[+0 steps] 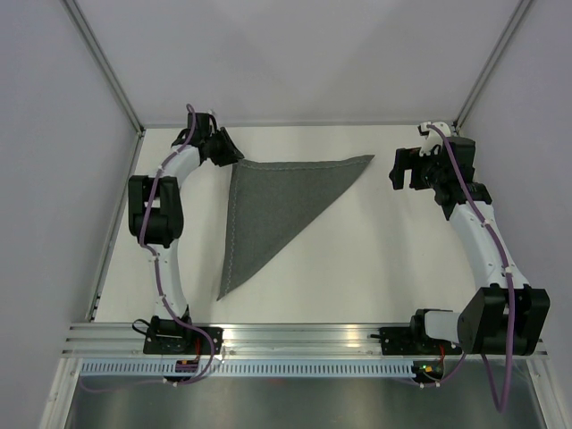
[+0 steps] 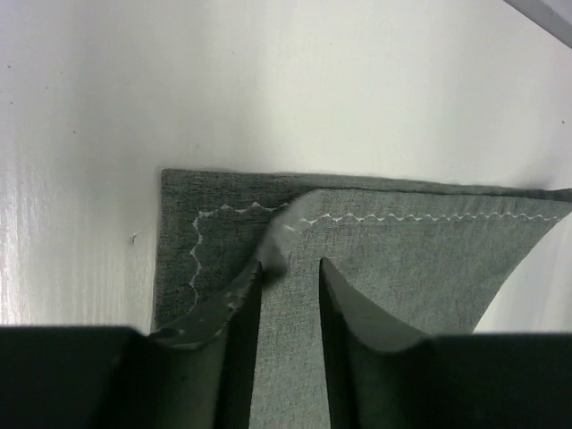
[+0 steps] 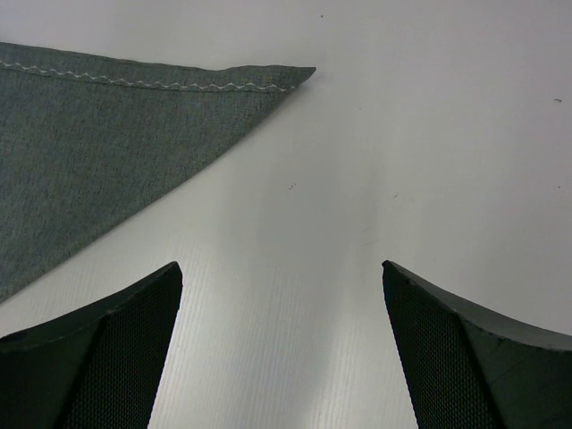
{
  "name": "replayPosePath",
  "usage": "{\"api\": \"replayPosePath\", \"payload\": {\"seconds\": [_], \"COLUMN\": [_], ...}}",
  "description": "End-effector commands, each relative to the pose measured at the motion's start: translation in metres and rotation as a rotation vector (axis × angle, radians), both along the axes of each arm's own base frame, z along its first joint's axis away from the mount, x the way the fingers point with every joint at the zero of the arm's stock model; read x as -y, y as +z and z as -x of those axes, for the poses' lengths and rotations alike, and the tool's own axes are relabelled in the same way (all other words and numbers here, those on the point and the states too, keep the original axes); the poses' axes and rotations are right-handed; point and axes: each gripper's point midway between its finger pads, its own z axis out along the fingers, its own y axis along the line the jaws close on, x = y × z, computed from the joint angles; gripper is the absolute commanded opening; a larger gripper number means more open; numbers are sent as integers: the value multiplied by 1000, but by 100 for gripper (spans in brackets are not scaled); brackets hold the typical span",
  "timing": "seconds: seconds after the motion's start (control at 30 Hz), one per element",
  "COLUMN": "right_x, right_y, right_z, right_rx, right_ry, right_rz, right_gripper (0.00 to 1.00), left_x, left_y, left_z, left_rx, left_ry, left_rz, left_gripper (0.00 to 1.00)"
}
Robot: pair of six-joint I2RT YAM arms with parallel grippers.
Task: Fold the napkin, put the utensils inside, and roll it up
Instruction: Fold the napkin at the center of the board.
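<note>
- While my left gripper point(image 1: 231, 154) sits low at the far-left corner of the napkin point(image 1: 268, 201), its fingers point(image 2: 232, 313) stand a narrow gap apart. Grey cloth shows between them, the top layer's corner curls up against one fingertip, and nothing looks clamped.
- The napkin is a dark grey cloth folded into a triangle, lying flat on the white table point(image 1: 375, 268), left of centre. One straight edge runs along the far side and another runs down the left toward my bases. The long fold slants between them.
- Pale zigzag stitching point(image 2: 429, 217) lines the top layer's edge, set slightly in from the layer beneath.
- My right gripper point(image 1: 404, 170) hangs over bare table just beyond the napkin's far-right tip, jaws spread wide, holding nothing.
- Open tabletop lies to the right of the slanted fold and in front of it.
- White walls point(image 1: 313, 54) and metal corner posts point(image 1: 107, 63) close off the far side, and an aluminium rail point(image 1: 295, 335) runs along the near edge.
</note>
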Motion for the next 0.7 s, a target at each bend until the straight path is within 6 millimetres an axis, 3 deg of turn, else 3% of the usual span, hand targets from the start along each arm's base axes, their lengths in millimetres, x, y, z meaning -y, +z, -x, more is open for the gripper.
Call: {"api": "replayPosePath", "payload": {"seconds": [0.0,0.07,0.17,0.2,0.23,0.27,0.3,0.33,0.4,0.47,0.53,0.67], "right_x": [-1,-2,-3,-4,-4,-6,-8,-9,-13,-16,-18,-24], "right_y": [7,7,8,9,10,10,10,11,9,10,11,15], "right_z": [-3,-3,-2,-2,-1,-1,0,1,4,5,6,11], "right_rx": [7,6,6,7,11,10,11,11,0,2,6,11], "right_ry": [10,15,25,28,31,35,46,53,67,86,95,125], "right_rz": [-1,-2,-3,-7,-6,-11,-18,-22,-35,-43,-48,-66], "right_gripper": [98,98,98,98,98,98,98,98,98,98,98,98], "left_x": [-10,-19,-31,-36,-41,-52,-60,-72,-97,-118,-154,-184], "left_y": [9,14,31,30,47,51,43,57,46,49,32,14], "left_z": [-17,-23,-24,-20,-17,-14,-5,1,20,35,56,77], "left_rx": [32,62,108,103,135,146,119,141,82,64,-10,-92], "left_ry": [45,69,100,114,131,158,172,194,252,300,362,393], "left_rz": [-15,-42,-90,-112,-130,-177,-207,-244,-326,-392,-436,-482], "left_gripper": [39,50,54,55,56,57,58,58,59,59,60,59]}}
